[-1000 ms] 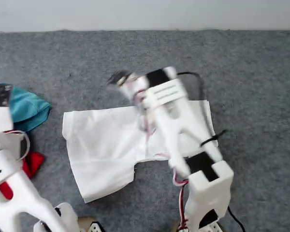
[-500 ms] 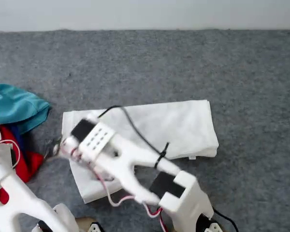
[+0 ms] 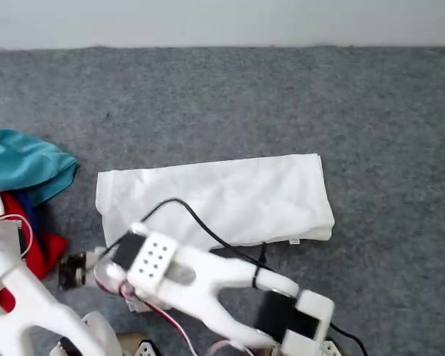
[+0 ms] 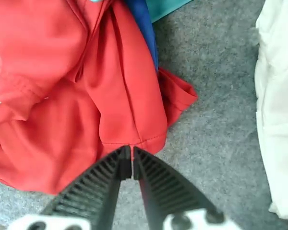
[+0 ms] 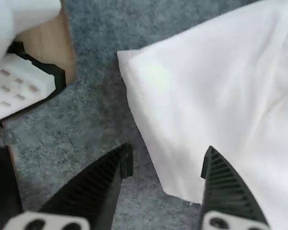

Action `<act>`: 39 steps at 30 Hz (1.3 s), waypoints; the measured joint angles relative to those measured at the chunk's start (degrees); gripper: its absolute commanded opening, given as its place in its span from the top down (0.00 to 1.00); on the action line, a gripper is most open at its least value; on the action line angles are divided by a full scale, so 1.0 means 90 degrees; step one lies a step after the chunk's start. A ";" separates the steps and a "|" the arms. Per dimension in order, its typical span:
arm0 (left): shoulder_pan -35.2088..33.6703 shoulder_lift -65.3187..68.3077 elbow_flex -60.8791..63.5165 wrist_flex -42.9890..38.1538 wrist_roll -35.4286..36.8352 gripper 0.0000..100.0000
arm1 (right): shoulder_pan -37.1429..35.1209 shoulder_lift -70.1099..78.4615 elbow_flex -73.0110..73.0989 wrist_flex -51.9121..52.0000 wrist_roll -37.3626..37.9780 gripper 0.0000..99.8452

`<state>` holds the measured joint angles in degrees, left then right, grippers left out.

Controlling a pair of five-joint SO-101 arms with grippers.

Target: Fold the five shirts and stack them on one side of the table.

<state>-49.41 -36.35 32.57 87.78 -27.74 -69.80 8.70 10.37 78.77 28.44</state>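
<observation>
1. In the high view the right arm (image 3: 208,278) lies across the near left part of the white shirt (image 3: 237,196), so we cannot follow its edge there. In the right wrist view the shirt is cut off by the frame.
2. The teal shirt (image 3: 30,167) runs off the picture's side, and the left arm (image 3: 15,297) covers part of the red shirt (image 3: 44,252).
3. Of the blue shirt (image 4: 143,28) we see a narrow strip between red and teal; the rest is buried.
4. We cannot tell whether the left gripper (image 4: 132,160), its tips pressed together, touches the red hem.

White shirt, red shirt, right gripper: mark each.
white shirt (image 3: 222,196): high view, centre of folded body.
red shirt (image 4: 62,96): left wrist view, middle fabric.
right gripper (image 5: 169,152): right wrist view, midway between fingertips.
</observation>
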 measured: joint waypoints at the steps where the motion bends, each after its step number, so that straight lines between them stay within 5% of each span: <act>1: 0.0000 0.0000 0.0000 0.0000 0.0000 0.99 | -0.0039 -0.0088 0.0234 -0.0234 0.0000 0.76; 11: 0.0000 0.0000 0.0000 0.0000 0.0000 0.99 | -0.0049 0.0606 0.0527 -0.1319 0.0000 0.77; 18: 0.0000 0.0000 0.0000 0.0000 0.0000 0.99 | 0.0010 0.1074 0.0322 -0.1602 -0.0020 1.00; 39: 0.0000 0.0000 0.0000 0.0000 0.0000 0.99 | 0.0899 0.0195 0.0195 -0.1338 0.0039 0.99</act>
<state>-49.41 -36.35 32.57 87.78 -27.74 -61.71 10.46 12.13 66.73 28.79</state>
